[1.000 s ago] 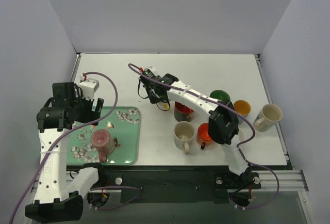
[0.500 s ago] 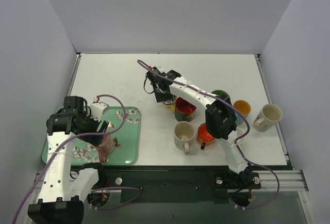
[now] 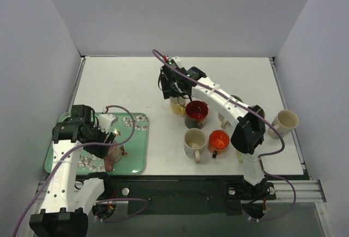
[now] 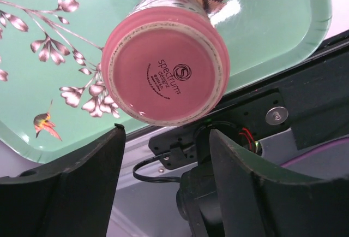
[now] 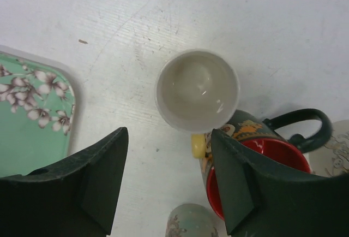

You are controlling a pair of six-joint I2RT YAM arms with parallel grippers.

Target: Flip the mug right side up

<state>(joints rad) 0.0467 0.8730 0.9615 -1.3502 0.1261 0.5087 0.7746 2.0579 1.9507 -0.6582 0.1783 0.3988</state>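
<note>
You haven't turned the mug (image 4: 166, 73) yet: it sits base-up on the green tray (image 4: 283, 24), near the tray's front edge. Your left gripper (image 4: 166, 134) hangs over it, fingers spread wide and gripping nothing. Your right gripper (image 5: 169, 138) is also spread and empty, above a white cup (image 5: 197, 90) on the table. Grasp, flip and set-down all remain, as I judge it.
</note>
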